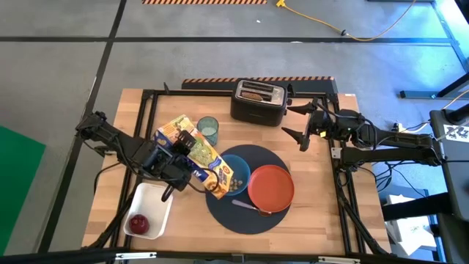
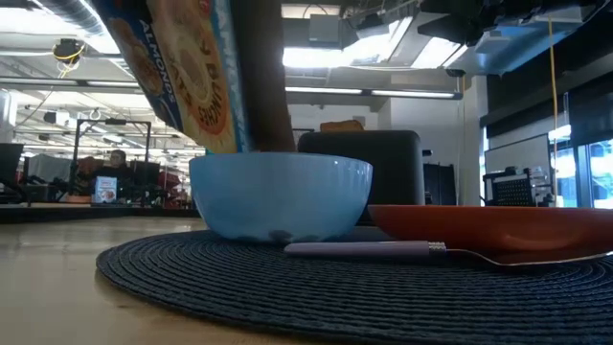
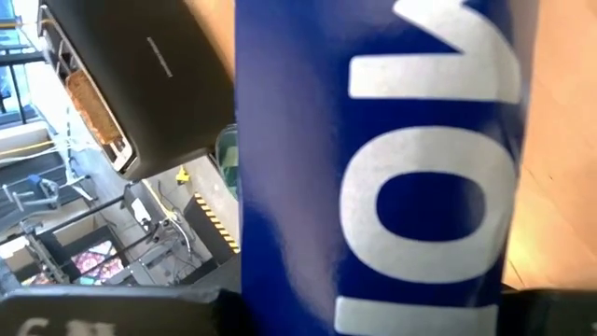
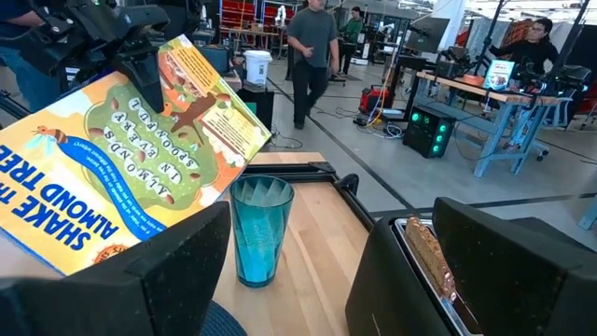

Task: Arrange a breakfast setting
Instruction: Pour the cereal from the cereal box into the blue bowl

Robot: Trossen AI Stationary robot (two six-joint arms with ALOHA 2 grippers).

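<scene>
Starting at your left, the white tub [image 1: 149, 210] sits near the front corner of the wooden surface [image 1: 139, 117] with the red apple [image 1: 138, 222] inside it. Just beside it, your left gripper [image 1: 182, 154] has its jaws clenched on a cereal box [image 1: 199, 155], which is tipped over so that its lower end hangs above the blue bowl [image 1: 236, 174]; from the low camera the box [image 2: 196, 67] comes down behind the bowl's [image 2: 280, 196] rim. The left wrist camera is about half filled by the box's blue side [image 3: 373, 168].

Behind the box stands the small greenish glass [image 1: 208, 130], upright on the bare wood; your right wrist camera shows it [image 4: 260, 230] next to the tilted box [image 4: 121, 149].

The bowl rests on the round dark mat [image 1: 227, 216], with the orange-red plate [image 1: 270, 185] touching or just beside it on the right. The metal spoon [image 1: 249, 206] lies on the mat in front of both, its head in front of the plate's front edge.

At the back edge is the black toaster [image 1: 258, 101], a toast slice [image 1: 255, 94] sitting in its slot.

Your right gripper [image 1: 299, 123] hovers just right of the toaster, jaws released and holding nothing.
</scene>
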